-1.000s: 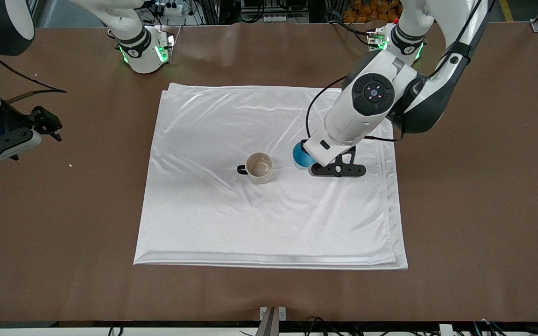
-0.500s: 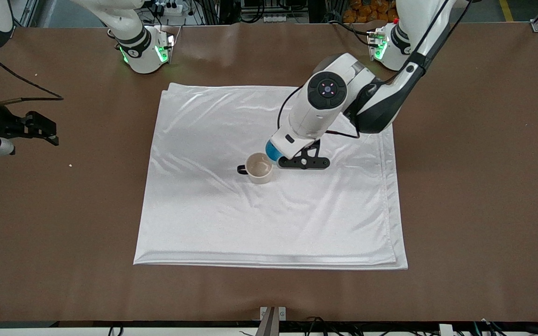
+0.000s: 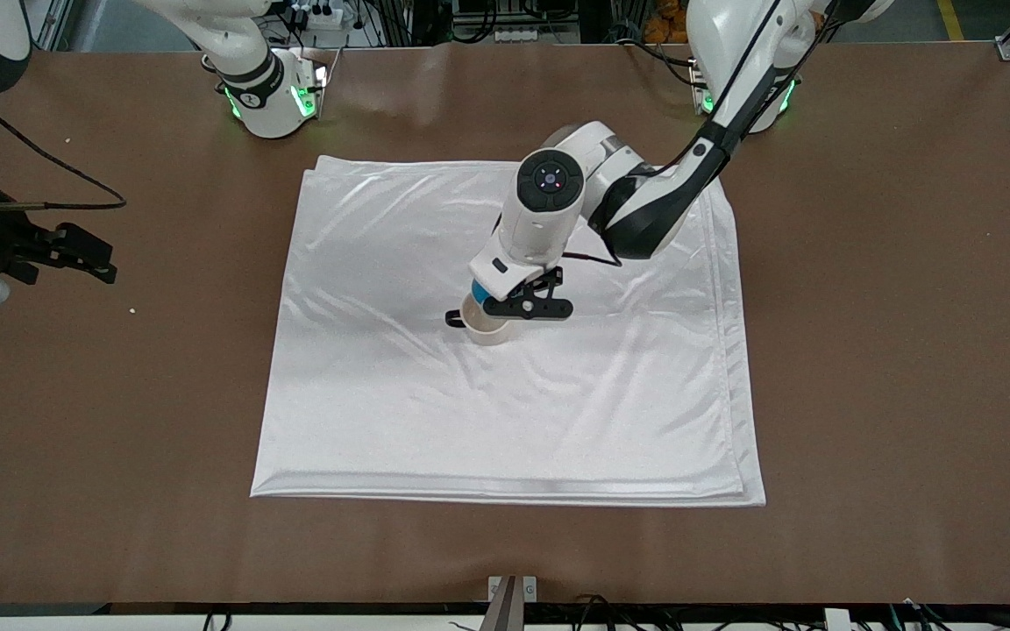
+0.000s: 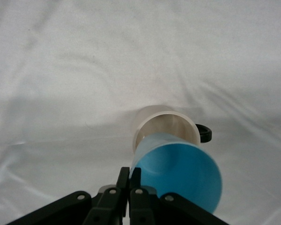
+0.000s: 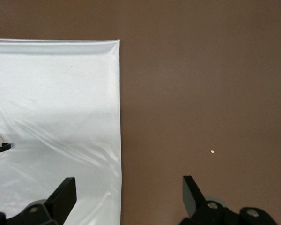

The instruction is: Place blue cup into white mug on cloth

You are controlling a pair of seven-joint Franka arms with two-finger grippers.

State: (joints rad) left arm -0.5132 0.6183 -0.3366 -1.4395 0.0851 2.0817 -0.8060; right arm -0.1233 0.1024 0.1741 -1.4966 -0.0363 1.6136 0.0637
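My left gripper is shut on the rim of the blue cup and holds it directly over the white mug. The mug stands upright near the middle of the cloth, its dark handle pointing toward the right arm's end. In the left wrist view my left gripper pinches the wall of the blue cup. The cup's lower end sits at the mouth of the white mug, and I cannot tell whether they touch. My right gripper is open and empty over bare table, waiting.
The cloth lies on the brown table. In the right wrist view my right gripper hangs over the cloth's edge and the mug's handle shows. A black cable trails near the right arm. A white speck lies on the table.
My left gripper has carried the blue cup across the cloth from the left arm's side to over the white mug. The right gripper has shifted slightly.
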